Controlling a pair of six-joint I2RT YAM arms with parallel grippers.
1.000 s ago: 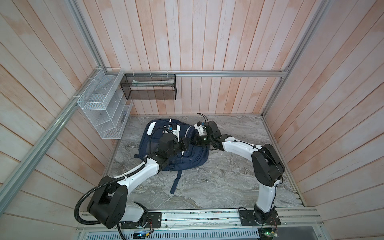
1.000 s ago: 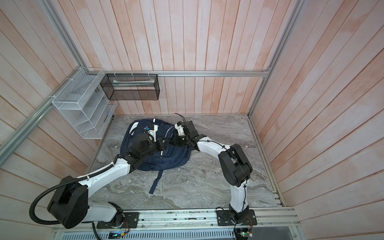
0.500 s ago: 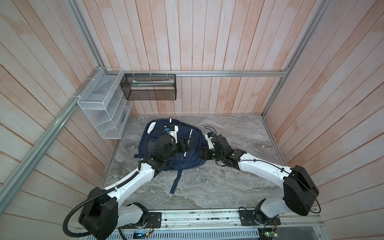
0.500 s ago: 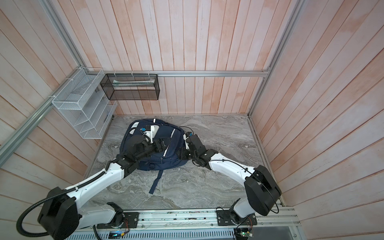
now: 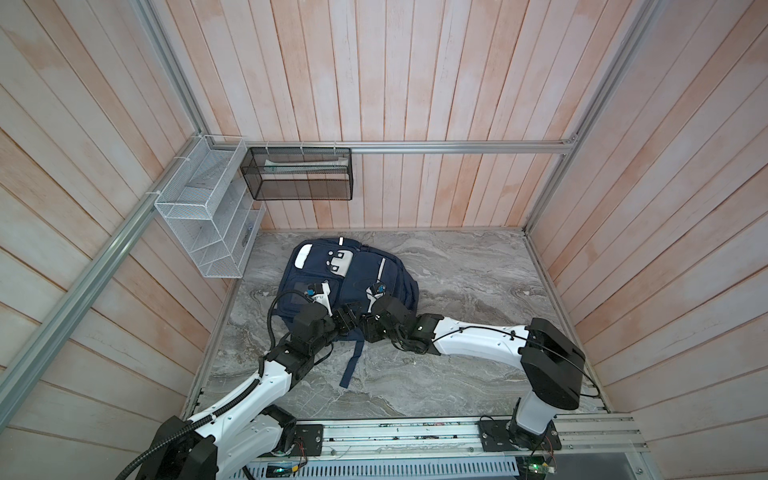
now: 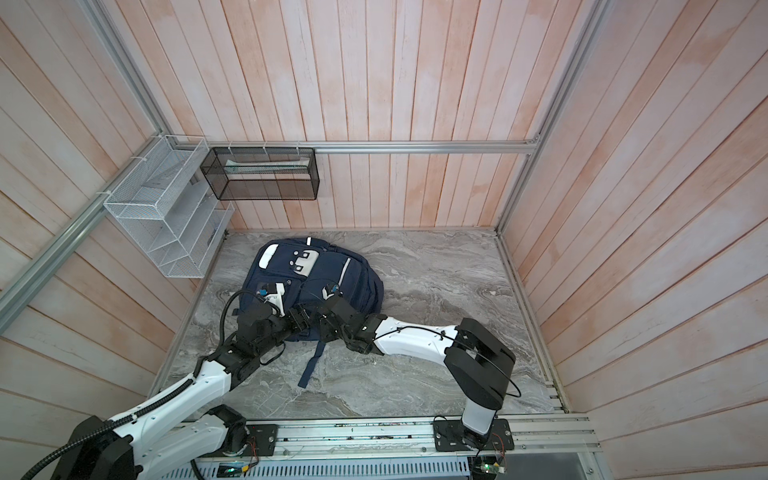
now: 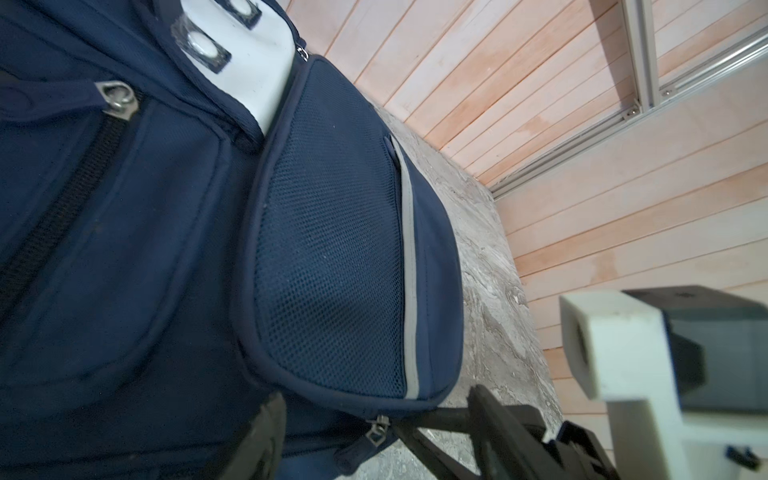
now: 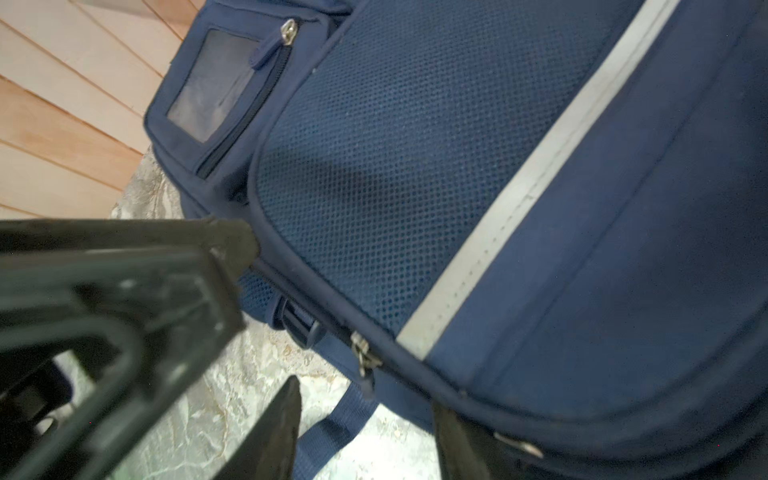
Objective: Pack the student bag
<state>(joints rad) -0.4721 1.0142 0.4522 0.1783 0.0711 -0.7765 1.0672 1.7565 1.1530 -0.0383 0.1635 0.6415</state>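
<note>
The student bag point(image 5: 353, 270) point(image 6: 320, 270), navy with white stripes and studded white patches, lies flat on the marble table, all its zips closed. Both grippers meet at its near edge. My left gripper point(image 5: 347, 318) point(image 7: 378, 434) is open, with a metal zipper pull point(image 7: 376, 432) loose between its fingers. My right gripper point(image 5: 365, 326) point(image 8: 365, 436) is also open. It straddles a blue strap point(image 8: 332, 428) just below the same zipper pull point(image 8: 363, 357), with one finger point(image 8: 457, 440) against the bag's edge. Neither holds anything.
A white wire rack point(image 5: 208, 224) hangs on the left wall and a black mesh basket point(image 5: 299, 174) on the back wall. The bag's loose strap point(image 5: 353, 361) trails toward the front rail over the marble table point(image 5: 478, 291). Wooden walls close in three sides.
Both grippers have come off the middle of the bag, opened, and drawn back to its near edge. The right arm has swung toward the front rail.
</note>
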